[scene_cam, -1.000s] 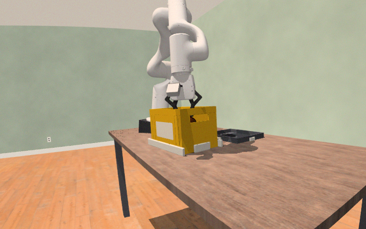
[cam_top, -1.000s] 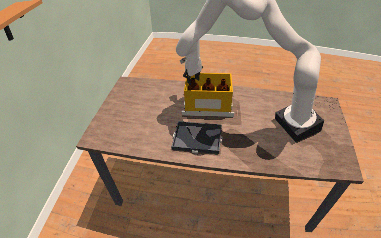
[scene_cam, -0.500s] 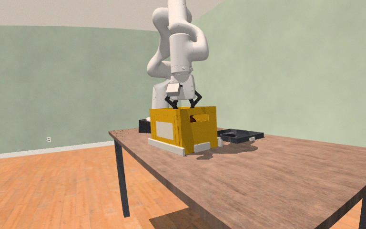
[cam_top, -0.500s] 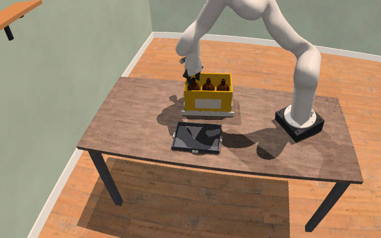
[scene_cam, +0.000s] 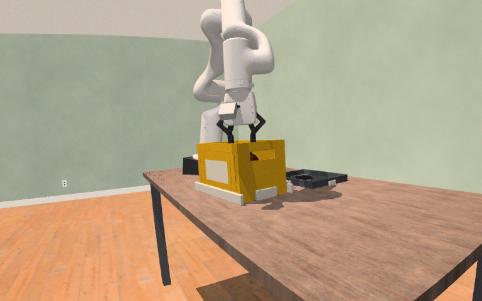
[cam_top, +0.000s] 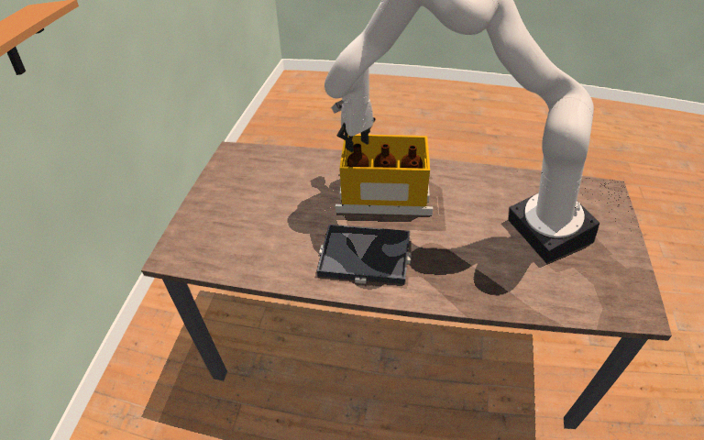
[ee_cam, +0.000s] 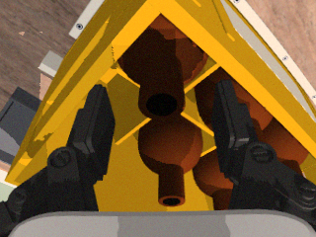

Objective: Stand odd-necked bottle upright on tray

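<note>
Fingers (cam_top: 357, 143) (scene_cam: 241, 138), spread; corner bottle (cam_top: 357, 157) (ee_cam: 160, 74) beyond them in your wrist view (neck toward you, between their planes).

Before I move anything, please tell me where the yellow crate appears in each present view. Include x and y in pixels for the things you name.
Top: the yellow crate (cam_top: 384, 186) (scene_cam: 263, 174) (ee_cam: 54, 118) is just above the middle, behind the black tray (cam_top: 404, 269) (scene_cam: 316, 183) (ee_cam: 17, 116).
Exterior: near the centre, under the gripper (cam_top: 357, 145) (scene_cam: 241, 141) (ee_cam: 161, 101).
Wrist: it fills most of the picture, one corner at the top.
Shared landmark: the black tray.
</note>
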`<state>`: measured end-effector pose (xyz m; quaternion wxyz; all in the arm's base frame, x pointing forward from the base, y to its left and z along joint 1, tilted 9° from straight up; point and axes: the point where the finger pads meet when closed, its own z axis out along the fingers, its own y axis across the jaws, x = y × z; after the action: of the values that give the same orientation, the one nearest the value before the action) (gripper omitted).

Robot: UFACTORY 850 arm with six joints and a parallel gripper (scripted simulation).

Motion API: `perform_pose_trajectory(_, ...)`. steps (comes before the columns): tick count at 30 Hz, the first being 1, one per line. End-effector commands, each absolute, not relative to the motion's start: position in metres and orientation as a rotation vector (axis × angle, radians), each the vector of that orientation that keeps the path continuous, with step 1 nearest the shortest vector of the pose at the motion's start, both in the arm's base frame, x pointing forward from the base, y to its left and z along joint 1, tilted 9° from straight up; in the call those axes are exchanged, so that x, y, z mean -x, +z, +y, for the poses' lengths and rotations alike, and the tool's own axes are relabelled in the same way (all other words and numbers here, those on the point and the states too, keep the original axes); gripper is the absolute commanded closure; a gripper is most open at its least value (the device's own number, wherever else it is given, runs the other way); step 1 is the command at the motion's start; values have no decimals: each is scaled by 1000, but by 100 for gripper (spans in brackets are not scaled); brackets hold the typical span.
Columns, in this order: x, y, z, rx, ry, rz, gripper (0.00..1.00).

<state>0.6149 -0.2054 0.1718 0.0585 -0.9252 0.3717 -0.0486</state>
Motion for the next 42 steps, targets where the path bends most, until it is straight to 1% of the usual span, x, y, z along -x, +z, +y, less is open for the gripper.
perform_pose_trajectory(1,-614,187,-207,2803,-151,1126,35)
perform_pose_trajectory(17,-608,230,-210,2803,-151,1126,35)
perform_pose_trajectory(30,-607,238,-210,2803,-151,1126,35)
perform_pose_trajectory(31,-607,238,-210,2803,-151,1126,100)
perform_pose_trajectory(42,-607,238,-210,2803,-151,1126,100)
